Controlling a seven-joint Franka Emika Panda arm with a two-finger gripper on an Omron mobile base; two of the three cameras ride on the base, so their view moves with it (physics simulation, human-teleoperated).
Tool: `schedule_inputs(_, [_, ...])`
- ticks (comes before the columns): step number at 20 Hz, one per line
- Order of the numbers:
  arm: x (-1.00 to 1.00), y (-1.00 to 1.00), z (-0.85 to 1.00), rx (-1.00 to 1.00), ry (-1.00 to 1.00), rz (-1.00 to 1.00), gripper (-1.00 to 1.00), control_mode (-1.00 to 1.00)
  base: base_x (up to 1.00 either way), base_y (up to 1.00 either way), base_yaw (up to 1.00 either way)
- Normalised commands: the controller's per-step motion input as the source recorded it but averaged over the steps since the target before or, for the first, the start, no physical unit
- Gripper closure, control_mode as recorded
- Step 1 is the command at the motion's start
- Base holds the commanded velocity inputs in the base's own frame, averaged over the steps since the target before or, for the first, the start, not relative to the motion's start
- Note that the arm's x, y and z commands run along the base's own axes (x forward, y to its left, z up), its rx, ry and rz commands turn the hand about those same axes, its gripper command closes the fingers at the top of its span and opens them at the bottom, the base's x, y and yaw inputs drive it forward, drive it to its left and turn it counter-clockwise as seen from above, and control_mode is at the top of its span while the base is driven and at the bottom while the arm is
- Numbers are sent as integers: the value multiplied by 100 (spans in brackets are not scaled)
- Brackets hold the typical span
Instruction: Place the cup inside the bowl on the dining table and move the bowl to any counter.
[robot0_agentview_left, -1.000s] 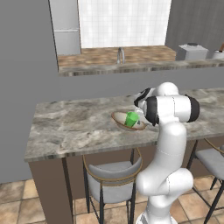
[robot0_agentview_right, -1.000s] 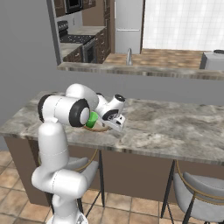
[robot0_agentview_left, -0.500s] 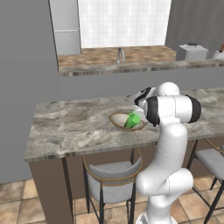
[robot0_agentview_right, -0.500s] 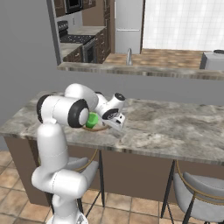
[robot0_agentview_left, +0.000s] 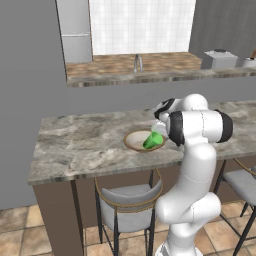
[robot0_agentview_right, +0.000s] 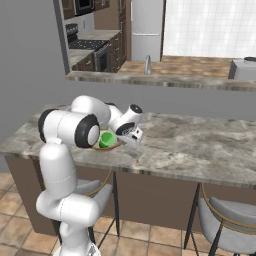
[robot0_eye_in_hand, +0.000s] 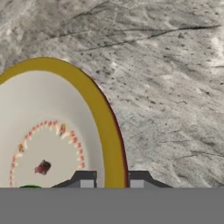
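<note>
Cup (robot0_agentview_left: 153, 140) lying in bowl (robot0_agentview_left: 134, 141), end effector (robot0_eye_in_hand: 111, 180) straddling bowl rim

I'm seeing flat, even rendered light in both base views, brightest on the white tile wall (robot0_agentview_left: 142, 25) behind the dining table (robot0_agentview_left: 80, 145). Only soft shadow under that table. Hand view is soft and blocky, no glare.

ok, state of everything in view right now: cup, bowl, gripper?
cup: lying tilted inside the bowl, not upright.
bowl: on the dining table, holding the cup, not yet moved.
gripper: fingers straddle the bowl's rim, one inside, one outside, closing on it.
stool: tucked under the table.
</note>
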Motion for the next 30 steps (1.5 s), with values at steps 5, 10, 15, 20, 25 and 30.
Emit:
schedule_inputs(5, [-1,0,14,0,-2,0,100,-100,0,0,0])
schedule_inputs(10, [0,0,15,1,-2,0,100,-100,0,0,0])
schedule_inputs(15, [0,0,8,4,0,0,100,-100,0,0,0])
schedule_inputs(20, [0,-5,2,8,0,0,100,-100,0,0,0])
schedule_inputs(25, [0,-2,0,11,0,0,100,-100,0,0,0])
schedule_inputs(30, [0,-1,0,11,0,0,100,-100,0,0,0])
